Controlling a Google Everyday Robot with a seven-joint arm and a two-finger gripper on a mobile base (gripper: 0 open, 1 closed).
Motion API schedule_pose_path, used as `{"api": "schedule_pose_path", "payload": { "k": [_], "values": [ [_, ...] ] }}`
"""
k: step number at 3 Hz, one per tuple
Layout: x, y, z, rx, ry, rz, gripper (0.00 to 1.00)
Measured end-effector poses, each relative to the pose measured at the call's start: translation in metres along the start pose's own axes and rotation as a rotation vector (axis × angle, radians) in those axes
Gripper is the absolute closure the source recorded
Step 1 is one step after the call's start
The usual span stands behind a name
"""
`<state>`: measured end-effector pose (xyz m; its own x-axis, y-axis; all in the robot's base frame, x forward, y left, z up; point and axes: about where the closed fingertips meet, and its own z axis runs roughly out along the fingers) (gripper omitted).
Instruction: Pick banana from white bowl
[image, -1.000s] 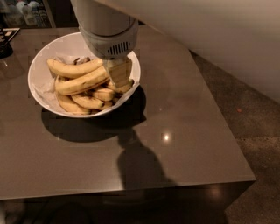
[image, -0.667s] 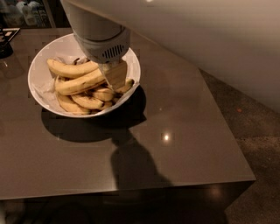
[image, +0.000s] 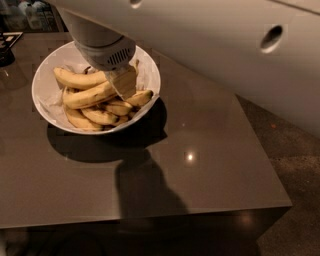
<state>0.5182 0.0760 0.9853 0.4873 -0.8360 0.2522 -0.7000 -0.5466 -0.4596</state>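
Gripper (image: 124, 82) held above white bowl (image: 150, 75) on brown table (image: 200, 150), banana (image: 87, 96) lying across bowl centre, its right end at the translucent fingertips, finger spacing cannot tell, smaller bananas (image: 100, 116) beneath

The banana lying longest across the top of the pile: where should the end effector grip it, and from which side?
Best to grip the banana near its middle, coming from above. It lies flat on the pile in the white bowl, its top exposed, with other bananas packed below. The end effector is at its right end, over the bowl.
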Motion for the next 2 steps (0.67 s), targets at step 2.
{"api": "schedule_pose_path", "payload": {
  "k": [2],
  "values": [
    [-0.015,-0.009,0.02,-0.029,-0.006,-0.092,0.41]
  ]
}}
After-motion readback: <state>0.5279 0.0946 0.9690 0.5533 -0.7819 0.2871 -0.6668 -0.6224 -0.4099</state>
